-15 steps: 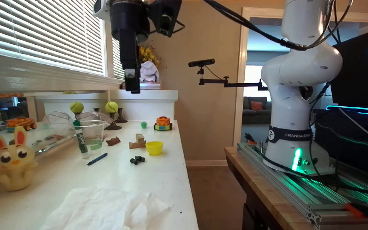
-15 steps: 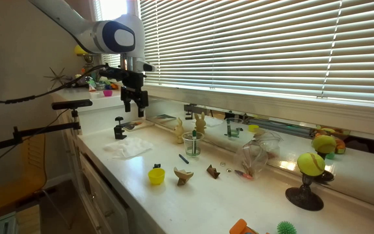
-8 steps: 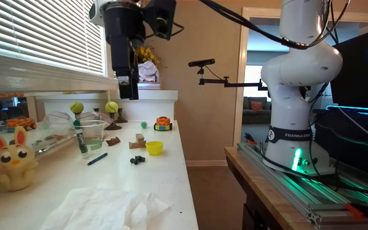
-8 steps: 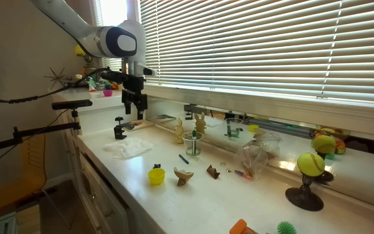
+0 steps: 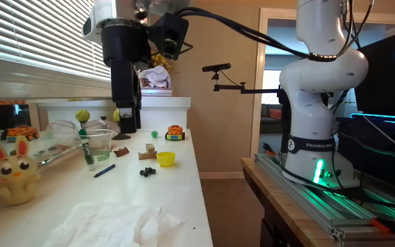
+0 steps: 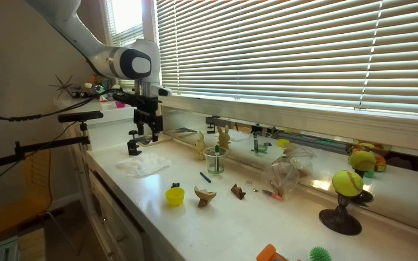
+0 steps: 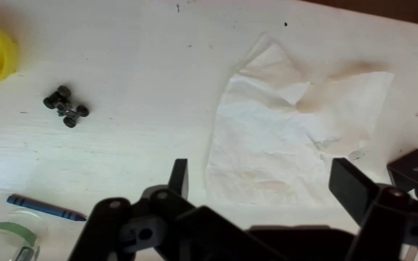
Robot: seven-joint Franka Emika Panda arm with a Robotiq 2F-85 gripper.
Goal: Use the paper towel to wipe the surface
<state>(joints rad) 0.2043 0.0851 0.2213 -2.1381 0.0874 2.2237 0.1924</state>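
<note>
In the wrist view, at left on the white countertop (image 7: 140, 137), one yellow cup (image 7: 9, 54), one clear cup (image 7: 7, 235), one blue crayon (image 7: 45, 207) and one black toy car (image 7: 65, 107) are seen. Midway, the gripper (image 7: 261, 179) is held spread wide above. Toward the right, one crumpled paper towel (image 7: 267, 127) is laid out, its lower edge too blurred to be traced surely, closely flanked by one black clamp (image 7: 416, 168)

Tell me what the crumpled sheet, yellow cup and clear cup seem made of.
Paper towel: apparently thin matte paper, judging by its creases.
Yellow cup: smooth, evenly coloured, probably plastic or silicone.
Clear cup: transparent, marker visible through it; likely plastic, possibly glass.
</note>
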